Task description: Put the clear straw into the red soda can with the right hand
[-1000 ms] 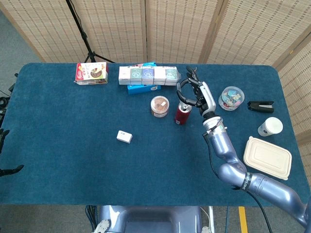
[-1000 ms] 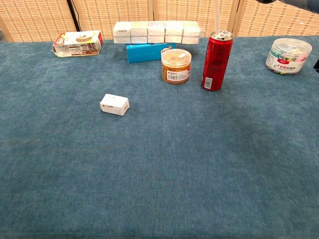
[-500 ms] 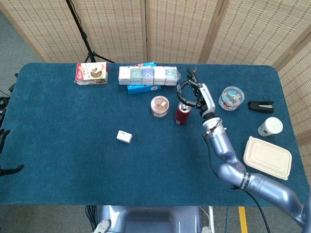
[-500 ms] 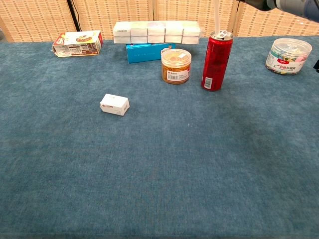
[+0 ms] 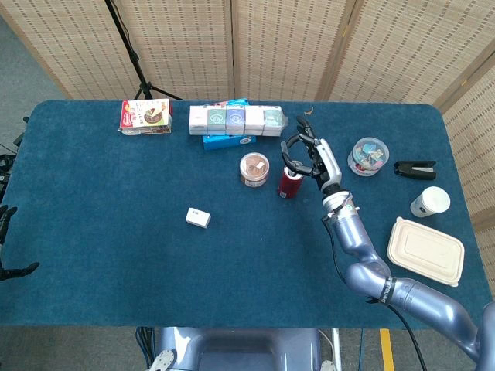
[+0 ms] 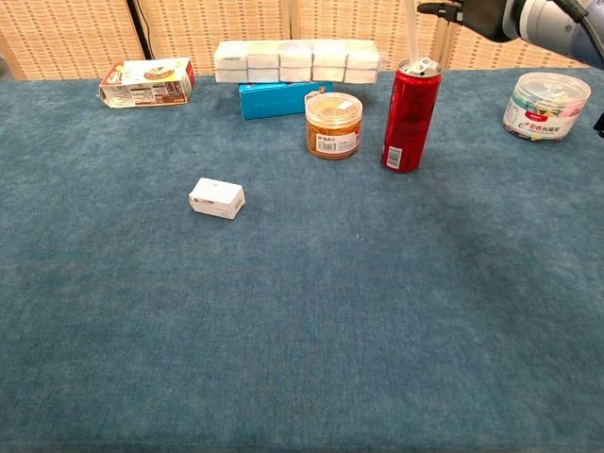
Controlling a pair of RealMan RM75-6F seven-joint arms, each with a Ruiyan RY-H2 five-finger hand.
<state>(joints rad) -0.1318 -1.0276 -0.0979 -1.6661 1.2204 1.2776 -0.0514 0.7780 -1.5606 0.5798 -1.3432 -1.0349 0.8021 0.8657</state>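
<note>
Red can (image 6: 410, 115) upright on blue cloth (image 6: 302, 321), straw (image 6: 412, 33) rising from its top. Right hand (image 6: 477, 13) at top edge, near straw. Jar (image 6: 333, 125) beside can; small white box (image 6: 217, 198) well apart, left.

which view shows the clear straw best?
Chest view. The clear straw stands upright against the tan screen, its lower end at the top of the red soda can, with the right hand beside it. In head view the hand covers the can top; no straw discernible.
</note>
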